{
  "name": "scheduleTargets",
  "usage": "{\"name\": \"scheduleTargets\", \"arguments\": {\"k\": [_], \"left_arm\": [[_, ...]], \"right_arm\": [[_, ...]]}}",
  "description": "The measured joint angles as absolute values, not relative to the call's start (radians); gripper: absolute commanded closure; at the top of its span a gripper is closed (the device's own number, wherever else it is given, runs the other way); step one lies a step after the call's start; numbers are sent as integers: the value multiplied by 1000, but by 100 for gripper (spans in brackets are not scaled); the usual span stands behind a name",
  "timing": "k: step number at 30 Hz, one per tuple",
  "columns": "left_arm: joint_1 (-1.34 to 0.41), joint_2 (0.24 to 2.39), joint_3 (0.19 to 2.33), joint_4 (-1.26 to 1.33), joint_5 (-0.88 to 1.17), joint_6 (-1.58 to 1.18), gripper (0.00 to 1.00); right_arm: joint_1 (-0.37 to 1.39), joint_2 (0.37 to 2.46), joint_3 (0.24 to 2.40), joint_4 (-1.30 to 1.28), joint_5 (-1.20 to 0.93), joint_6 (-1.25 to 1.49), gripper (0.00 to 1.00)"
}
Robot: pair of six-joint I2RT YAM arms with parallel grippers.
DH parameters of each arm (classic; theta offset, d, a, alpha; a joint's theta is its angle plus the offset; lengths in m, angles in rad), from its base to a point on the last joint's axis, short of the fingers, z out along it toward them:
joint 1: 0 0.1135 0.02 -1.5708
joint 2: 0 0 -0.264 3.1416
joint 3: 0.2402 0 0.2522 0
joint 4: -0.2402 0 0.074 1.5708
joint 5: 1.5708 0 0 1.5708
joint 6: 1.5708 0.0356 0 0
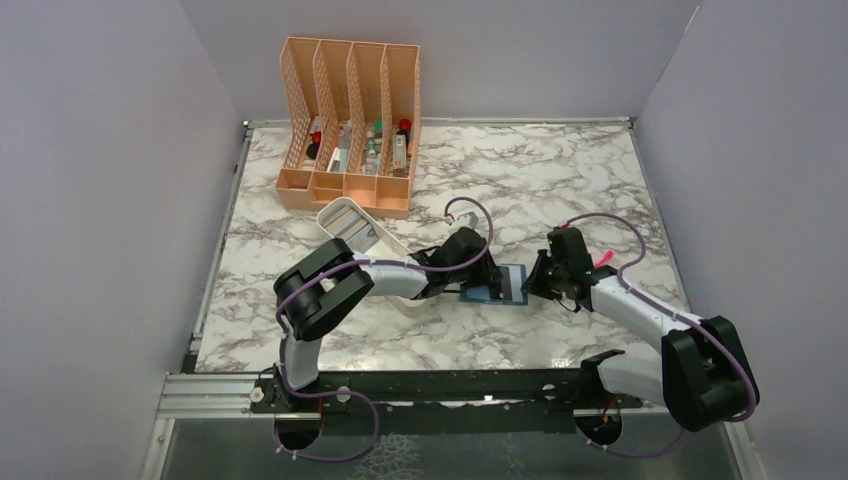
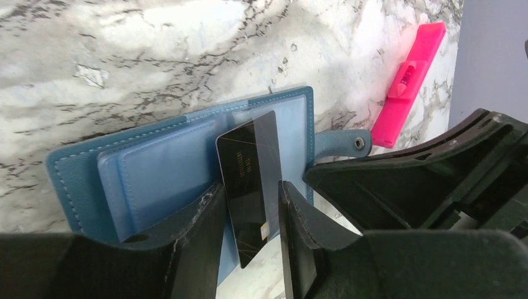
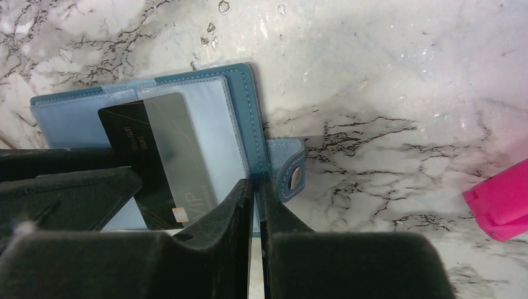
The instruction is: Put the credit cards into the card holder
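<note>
The teal card holder (image 1: pixel 510 284) lies open on the marble between both arms, its lighter slots (image 2: pixel 155 168) facing up. A black credit card (image 2: pixel 249 168) with gold lines and a pale band sits partly inside a clear slot (image 3: pixel 205 124), its dark left side sticking out. My left gripper (image 2: pixel 249 187) is open around the card, with a gap beside the right finger (image 2: pixel 292 218). My right gripper (image 3: pixel 255 184) is shut on the card holder's edge, next to the snap tab (image 3: pixel 292 174).
A bright pink plastic piece (image 1: pixel 603 262) lies just right of the right gripper. A long white tray (image 1: pixel 350 225) holding flat grey pieces sits behind the left arm. The peach mesh organizer (image 1: pixel 350 120) with small bottles stands at the back left.
</note>
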State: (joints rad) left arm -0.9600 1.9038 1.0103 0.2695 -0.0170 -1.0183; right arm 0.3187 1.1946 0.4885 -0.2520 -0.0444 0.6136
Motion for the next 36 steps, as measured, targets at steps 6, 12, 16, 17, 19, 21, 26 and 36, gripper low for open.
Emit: {"name": "scheduleTargets", "arguments": {"k": [6,12,16,17,19,21,26,36], "left_arm": [[-981,1913,1044,242,-17,-1009,60],[-986,1945,1081,226,-18,-997,60],[-991,1954,1103,206,-23,-977,61],[-992,1956,1110,200,-25,-966,60],[-993,1961,1126,191,-27,-946,60],[-994,1968,1143,185,-28,-927,60],[-998,1974,1156,181,-33,-892,60],[-1003,1983,1159,168,-44,-874,60]], "right_arm": [[319,1195,480,-244,-62,620,86],[319,1195,479,-239,-70,627,86],[319,1195,479,-237,-75,628,86],[319,1195,479,-237,-76,628,86],[319,1195,479,-237,-76,628,86],[319,1195,479,-237,-76,628,86],[319,1195,479,-237,-76,628,86],[319,1132,501,-307,3,627,86]]}}
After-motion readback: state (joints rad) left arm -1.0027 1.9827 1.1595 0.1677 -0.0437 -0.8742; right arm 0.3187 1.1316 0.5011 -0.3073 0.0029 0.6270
